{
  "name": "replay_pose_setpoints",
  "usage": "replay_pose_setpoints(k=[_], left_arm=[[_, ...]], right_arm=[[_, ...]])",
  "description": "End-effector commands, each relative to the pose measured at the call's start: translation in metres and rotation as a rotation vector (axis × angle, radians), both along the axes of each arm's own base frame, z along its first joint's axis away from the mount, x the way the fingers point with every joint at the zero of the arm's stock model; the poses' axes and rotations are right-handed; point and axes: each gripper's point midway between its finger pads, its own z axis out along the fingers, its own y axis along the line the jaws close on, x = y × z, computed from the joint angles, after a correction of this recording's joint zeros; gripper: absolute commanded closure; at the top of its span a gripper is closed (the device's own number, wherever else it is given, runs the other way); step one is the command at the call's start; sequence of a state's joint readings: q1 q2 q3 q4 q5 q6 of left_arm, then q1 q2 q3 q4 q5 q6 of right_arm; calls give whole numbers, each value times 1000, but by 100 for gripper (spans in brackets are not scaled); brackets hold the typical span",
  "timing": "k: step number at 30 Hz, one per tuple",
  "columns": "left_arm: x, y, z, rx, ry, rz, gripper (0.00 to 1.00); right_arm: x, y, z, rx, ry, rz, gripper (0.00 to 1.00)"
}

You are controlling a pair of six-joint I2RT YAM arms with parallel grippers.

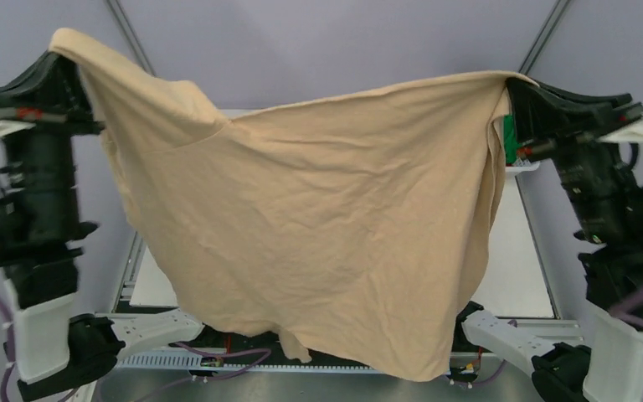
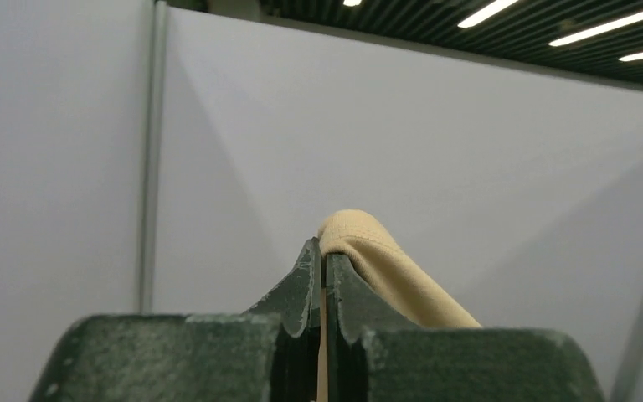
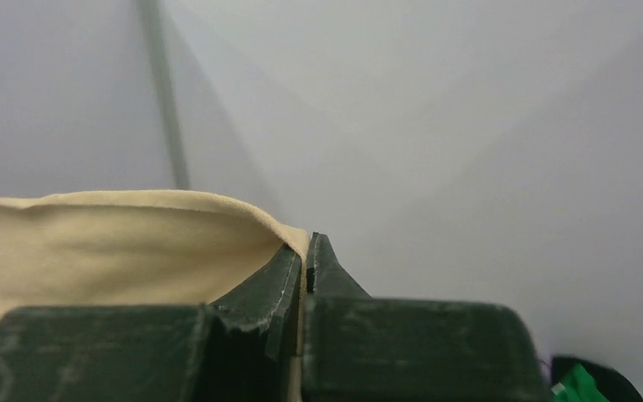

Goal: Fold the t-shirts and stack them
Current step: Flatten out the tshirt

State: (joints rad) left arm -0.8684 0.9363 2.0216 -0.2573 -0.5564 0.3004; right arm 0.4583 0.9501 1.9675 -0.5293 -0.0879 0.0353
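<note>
A large tan-beige t-shirt (image 1: 318,218) hangs spread in the air between both arms and hides most of the table. My left gripper (image 1: 60,52) is shut on its upper left corner; in the left wrist view a fold of tan cloth (image 2: 377,260) pokes out over the closed jaws of the left gripper (image 2: 324,251). My right gripper (image 1: 515,84) is shut on the upper right corner; in the right wrist view the cloth (image 3: 117,243) runs left from the closed jaws of the right gripper (image 3: 306,244). A bit of green shirt (image 1: 510,138) shows behind the right edge, and green cloth (image 3: 578,385) shows low right.
The white table top (image 1: 515,268) shows to the right of the hanging shirt. Both arm bases (image 1: 92,343) stand at the near edge with cables between them. Grey walls enclose the cell.
</note>
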Motion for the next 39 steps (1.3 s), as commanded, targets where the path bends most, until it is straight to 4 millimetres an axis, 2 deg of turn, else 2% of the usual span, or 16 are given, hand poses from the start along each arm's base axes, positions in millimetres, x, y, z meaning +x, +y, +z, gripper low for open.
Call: replay_pose_setpoints(k=[1,3,4,6,10,11,12,14,15,16,18,19,21,28,35,39], left_arm=[[110,-22,-46,93,179,589,100],[163,-26,-76,119,292,643,100],[187,-11,-87,149,331,675,100],[259,-14,-149,184,501,652,100],[356,-22,-278,306,671,659,92],[371,-25,-302,316,706,646,83],[398,-28,-351,370,801,631,81],[432,-33,-417,378,935,590,70],[442,-32,-436,385,977,580,53],[455,-34,-469,404,1058,575,45],[464,-32,-500,406,1153,579,17],[466,-33,-505,396,1170,563,5],[467,-38,-511,372,1182,526,1],[437,-58,-477,242,1151,365,0],[348,-73,-489,50,1276,207,0],[284,-98,-517,-106,1346,8,0]], right_arm=[[134,-34,-84,-28,319,-501,100],[172,-48,-131,-67,438,-668,100],[190,-50,-155,-92,494,-706,100],[225,-59,-212,-104,624,-730,97],[285,-65,-340,-111,909,-668,95],[300,-64,-368,-120,955,-662,92],[314,-63,-393,-140,997,-659,88],[342,-66,-432,-167,1066,-687,67],[355,-68,-456,-206,1106,-706,50],[366,-69,-467,-235,1122,-714,42],[378,-69,-475,-281,1139,-730,31],[380,-69,-477,-294,1142,-738,22],[378,-65,-474,-302,1137,-726,1],[351,-36,-454,-200,1133,-551,0],[287,6,-463,-117,1181,-365,0],[242,41,-496,-149,1256,-252,0]])
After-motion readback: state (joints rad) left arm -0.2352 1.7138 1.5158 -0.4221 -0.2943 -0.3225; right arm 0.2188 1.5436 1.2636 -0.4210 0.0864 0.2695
